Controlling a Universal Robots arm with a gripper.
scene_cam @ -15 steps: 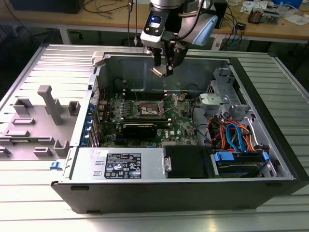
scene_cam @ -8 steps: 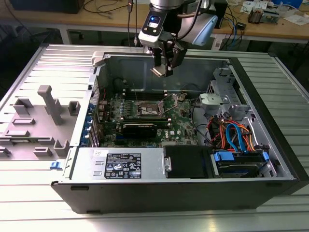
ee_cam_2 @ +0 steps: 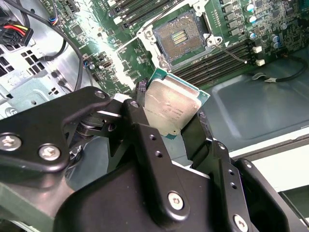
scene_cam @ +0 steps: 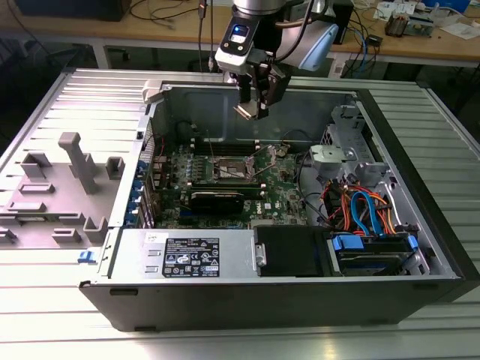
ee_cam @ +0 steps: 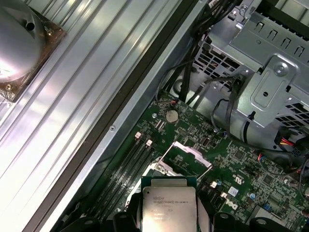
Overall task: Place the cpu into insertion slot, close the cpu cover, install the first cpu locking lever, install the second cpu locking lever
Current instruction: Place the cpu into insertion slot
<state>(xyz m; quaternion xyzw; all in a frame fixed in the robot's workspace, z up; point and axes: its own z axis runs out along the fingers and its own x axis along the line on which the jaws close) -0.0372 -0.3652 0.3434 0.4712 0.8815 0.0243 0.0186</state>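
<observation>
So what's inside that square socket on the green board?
Only bare gold contacts in the insertion slot; no chip. The cpu, gripped by the claw, hides part of the slot in the first wrist view.

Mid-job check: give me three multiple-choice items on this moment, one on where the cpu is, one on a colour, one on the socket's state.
1. Where is the cpu? A flat on the case floor; B held in the gripper, in the air; C on the table outside.
2. The circuit board is: A green; B red; C white.
3. The insertion slot is: A empty and uncovered; B filled; C closed over.
Key: B, the gripper clamps its edges in both wrist views; A, green shows all round the slot; A, its bare contacts show in the second wrist view.
</observation>
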